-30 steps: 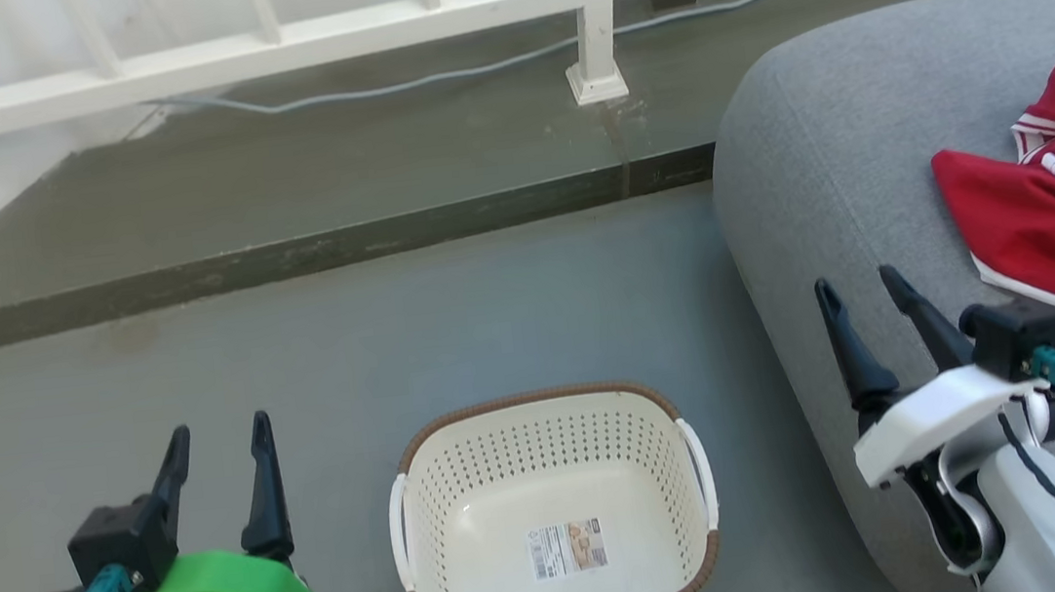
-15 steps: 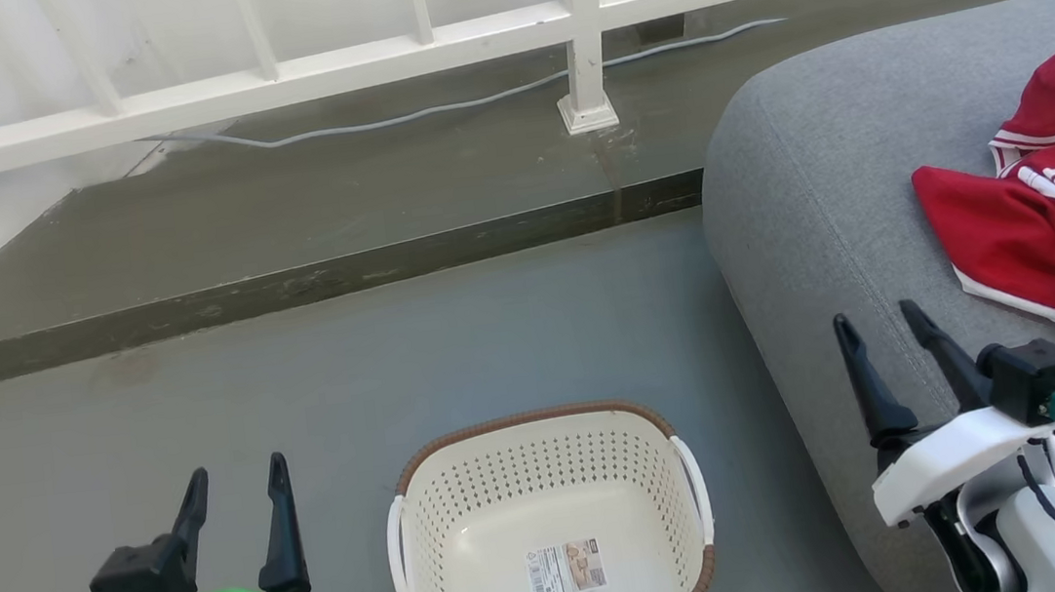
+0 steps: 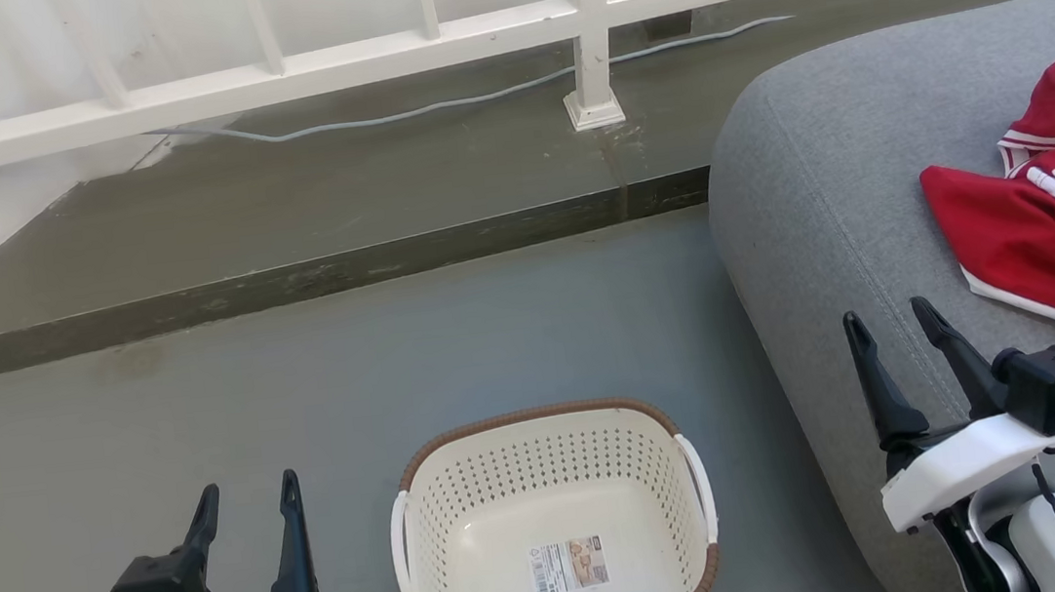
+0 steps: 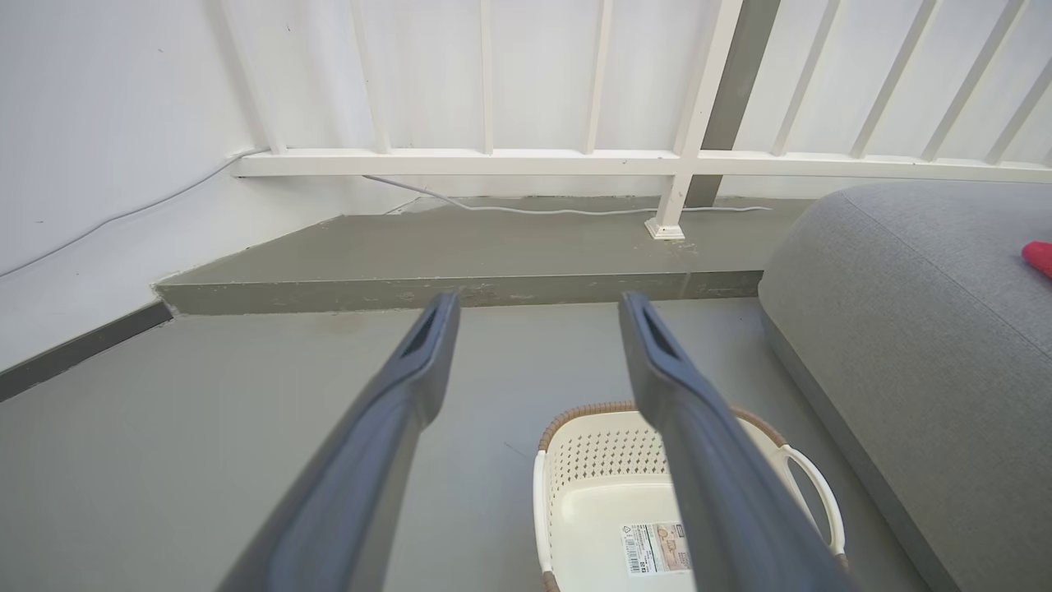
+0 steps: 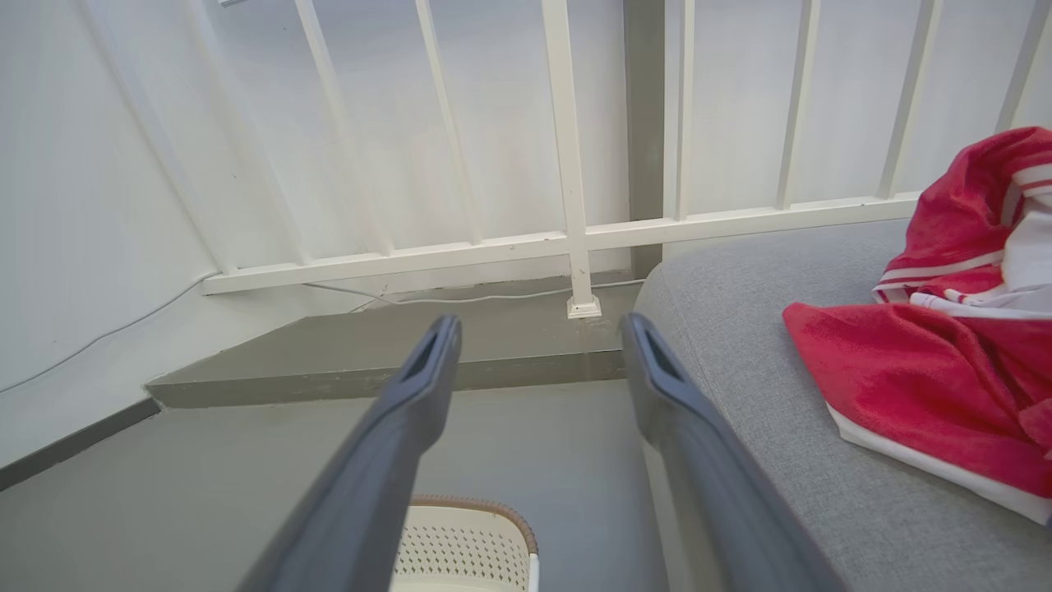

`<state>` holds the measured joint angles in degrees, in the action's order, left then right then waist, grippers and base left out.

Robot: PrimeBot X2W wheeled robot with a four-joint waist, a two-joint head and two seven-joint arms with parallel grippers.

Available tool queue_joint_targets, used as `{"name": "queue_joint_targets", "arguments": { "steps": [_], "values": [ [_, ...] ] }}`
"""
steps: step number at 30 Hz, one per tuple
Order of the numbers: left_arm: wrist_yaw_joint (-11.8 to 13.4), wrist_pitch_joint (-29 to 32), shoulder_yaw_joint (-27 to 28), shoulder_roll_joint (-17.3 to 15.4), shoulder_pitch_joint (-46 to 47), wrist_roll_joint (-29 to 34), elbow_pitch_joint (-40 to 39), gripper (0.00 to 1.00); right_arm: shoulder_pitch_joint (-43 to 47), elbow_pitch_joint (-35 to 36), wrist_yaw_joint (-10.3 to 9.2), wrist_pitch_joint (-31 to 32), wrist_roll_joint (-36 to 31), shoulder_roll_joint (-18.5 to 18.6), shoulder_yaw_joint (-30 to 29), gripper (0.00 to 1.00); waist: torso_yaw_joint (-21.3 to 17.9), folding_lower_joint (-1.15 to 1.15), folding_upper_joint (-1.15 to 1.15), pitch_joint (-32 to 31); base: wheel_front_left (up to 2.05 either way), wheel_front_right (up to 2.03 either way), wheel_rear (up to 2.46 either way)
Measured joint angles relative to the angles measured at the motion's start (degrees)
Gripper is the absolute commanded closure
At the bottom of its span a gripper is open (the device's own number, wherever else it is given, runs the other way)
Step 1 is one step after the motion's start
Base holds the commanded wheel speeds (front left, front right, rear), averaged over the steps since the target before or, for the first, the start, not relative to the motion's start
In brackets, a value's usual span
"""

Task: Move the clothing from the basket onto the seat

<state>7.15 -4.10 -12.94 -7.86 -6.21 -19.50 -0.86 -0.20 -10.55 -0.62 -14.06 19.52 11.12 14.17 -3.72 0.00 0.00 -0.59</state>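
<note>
One label sticker (image 3: 569, 565) found on the inner floor of the basket (image 3: 507, 475), about midway between its side walls. It bears a barcode at its left end and a small brownish picture beside it. The print is too small to read.

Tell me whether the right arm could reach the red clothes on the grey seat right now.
Probably yes. The right gripper hangs open over the edge of the seat, the red clothes lie just beyond it, and nothing stands between them.

One basket (image 3: 545, 461), one seat (image 3: 822, 206), one heap of clothing (image 3: 1021, 234)
</note>
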Motion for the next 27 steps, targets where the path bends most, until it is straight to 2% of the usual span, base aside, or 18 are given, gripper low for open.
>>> {"name": "queue_joint_targets", "arguments": {
  "steps": [9,10,14,20,27],
  "values": [
    [0.0,0.5,0.5,0.9,0.0,0.6,-0.7,0.00,1.1,2.4,-0.56,1.1,0.0,0.3,-0.5,0.00,0.5,0.00,0.00,0.1,0.00,0.00,0.00],
    [0.0,0.6,0.5,0.9,-0.1,0.7,-0.7,1.00,1.2,2.7,-0.57,1.1,0.0,0.3,-0.5,1.00,0.5,0.00,0.00,0.1,0.00,0.00,0.00],
    [0.0,0.6,-0.4,1.8,-0.3,0.5,2.1,1.00,2.6,0.3,-0.49,1.1,0.1,-0.9,0.0,1.00,0.5,0.00,0.00,0.1,0.00,0.00,0.00],
    [0.0,0.6,-0.5,1.9,-1.1,-0.9,2.2,1.00,3.6,-0.4,-0.42,1.1,1.5,-1.7,-0.3,1.00,0.6,0.00,0.00,0.1,0.00,0.00,0.00],
    [-0.5,0.5,-0.4,2.0,-1.2,-5.7,1.6,1.00,3.6,-0.4,0.09,2.2,6.3,-2.1,-1.3,1.00,0.9,0.00,0.00,0.2,0.00,0.00,0.00]
  ]
}}
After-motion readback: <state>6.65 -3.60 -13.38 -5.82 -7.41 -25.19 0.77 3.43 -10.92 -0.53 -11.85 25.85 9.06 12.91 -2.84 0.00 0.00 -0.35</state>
